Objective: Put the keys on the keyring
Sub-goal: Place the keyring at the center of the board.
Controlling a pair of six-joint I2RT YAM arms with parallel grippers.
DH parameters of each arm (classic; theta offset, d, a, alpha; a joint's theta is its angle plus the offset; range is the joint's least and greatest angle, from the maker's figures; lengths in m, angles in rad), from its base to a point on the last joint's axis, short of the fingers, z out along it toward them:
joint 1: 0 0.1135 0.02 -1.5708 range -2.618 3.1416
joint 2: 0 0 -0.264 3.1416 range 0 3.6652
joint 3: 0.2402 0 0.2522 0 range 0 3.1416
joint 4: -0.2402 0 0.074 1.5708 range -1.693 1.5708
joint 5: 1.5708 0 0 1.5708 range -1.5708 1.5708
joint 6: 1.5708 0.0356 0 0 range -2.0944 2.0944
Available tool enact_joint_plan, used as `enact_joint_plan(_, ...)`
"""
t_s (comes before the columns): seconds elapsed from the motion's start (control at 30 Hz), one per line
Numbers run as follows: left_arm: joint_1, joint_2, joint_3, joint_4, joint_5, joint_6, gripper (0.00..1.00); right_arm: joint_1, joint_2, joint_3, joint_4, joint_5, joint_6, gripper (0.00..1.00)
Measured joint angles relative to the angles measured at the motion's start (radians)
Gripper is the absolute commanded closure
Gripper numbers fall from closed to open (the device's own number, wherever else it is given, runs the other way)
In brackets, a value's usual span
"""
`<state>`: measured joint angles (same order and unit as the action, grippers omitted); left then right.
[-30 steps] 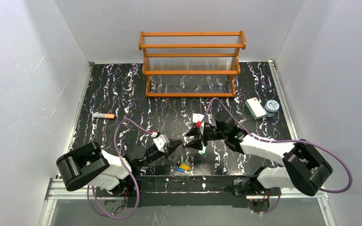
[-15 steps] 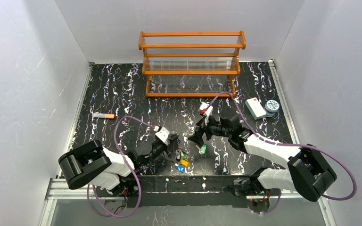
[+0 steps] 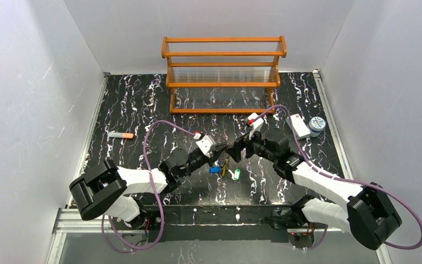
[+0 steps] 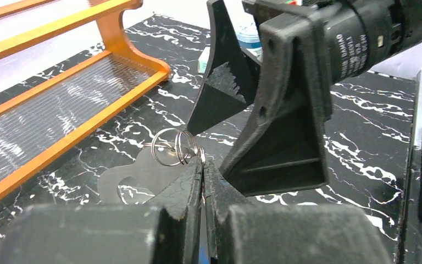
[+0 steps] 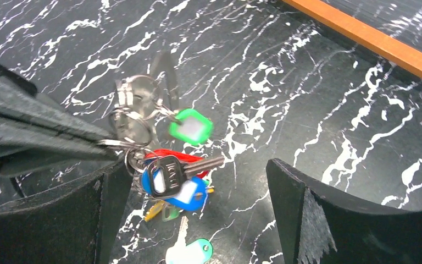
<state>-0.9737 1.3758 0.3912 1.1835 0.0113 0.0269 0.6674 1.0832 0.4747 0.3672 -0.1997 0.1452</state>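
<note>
My left gripper is shut on the keyring, a thin silver loop pinched at the fingertips. A bunch of keys hangs from the keyring above the table, with blue, red, green and yellow tags and one black-headed key. The blue tag shows from above. One green-tagged key lies loose on the table, seen again as the key below the bunch. My right gripper stands wide open right beside the left one, and its fingers flank the hanging bunch without touching it.
A wooden rack stands at the back. An orange-tipped pen lies at the left. A white box and a round tin sit at the right. Purple cables loop over both arms.
The left gripper rose and moved away from the near edge, lifting the bunch off the table. The right gripper opened wide and drew back; the green-tagged key stays on the table.
</note>
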Motion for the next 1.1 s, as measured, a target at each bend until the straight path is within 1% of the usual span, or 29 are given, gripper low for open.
enact_joint_plan(0.1, 0.0, 0.014, 0.014, 0.001, 0.016, -0.014, 1.0, -0.002, -0.003, 0.0, -0.024, 0.04, 0.015, 0.01)
enact_joint_plan(0.2, 0.0, 0.022, -0.022, 0.022, -0.016, -0.053, 1.0, -0.002, -0.002, 0.0, -0.051, 0.055, 0.023, 0.01)
enact_joint_plan(0.43, 0.0, 0.01, -0.239, 0.18, -0.114, -0.14, 1.0, -0.006, 0.044, 0.017, -0.1, 0.079, 0.06, 0.01)
enact_joint_plan(0.53, 0.0, -0.04, -0.334, 0.185, -0.153, -0.166, 1.0, -0.007, 0.068, 0.028, -0.116, 0.076, 0.069, 0.01)
enact_joint_plan(0.57, 0.0, -0.058, -0.362, 0.17, -0.165, -0.17, 0.95, -0.007, 0.073, 0.029, -0.12, 0.072, 0.071, 0.01)
enact_joint_plan(0.6, 0.0, -0.075, -0.38, 0.153, -0.175, -0.174, 0.82, -0.007, 0.077, 0.029, -0.125, 0.065, 0.074, 0.01)
enact_joint_plan(0.7, 0.0, -0.175, -0.383, 0.063, -0.213, -0.179, 0.24, -0.007, 0.1, 0.036, -0.139, 0.038, 0.08, 0.01)
enact_joint_plan(0.73, 0.0, -0.226, -0.383, 0.033, -0.226, -0.182, 0.12, -0.007, 0.113, 0.044, -0.143, 0.026, 0.082, 0.01)
enact_joint_plan(0.77, 0.0, -0.27, -0.382, 0.004, -0.239, -0.183, 0.05, -0.008, 0.127, 0.054, -0.149, 0.012, 0.085, 0.01)
enact_joint_plan(0.8, 0.0, -0.33, -0.381, -0.048, -0.262, -0.201, 0.02, -0.009, 0.141, 0.064, -0.154, 0.002, 0.086, 0.01)
enact_joint_plan(0.87, 0.0, -0.441, -0.371, -0.177, -0.32, -0.232, 0.02, -0.011, 0.184, 0.097, -0.168, -0.038, 0.087, 0.01)
enact_joint_plan(0.93, 0.0, -0.524, -0.331, -0.343, -0.394, -0.276, 0.02, -0.012, 0.232, 0.13, -0.182, -0.079, 0.087, 0.01)
enact_joint_plan(1.0, 0.0, -0.571, -0.277, -0.504, -0.471, -0.341, 0.02, -0.012, 0.283, 0.161, -0.193, -0.118, 0.087, 0.02)
enact_joint_plan(1.1, 0.0, -0.594, -0.202, -0.712, -0.559, -0.463, 0.02, -0.012, 0.364, 0.211, -0.213, -0.16, 0.087, 0.09)
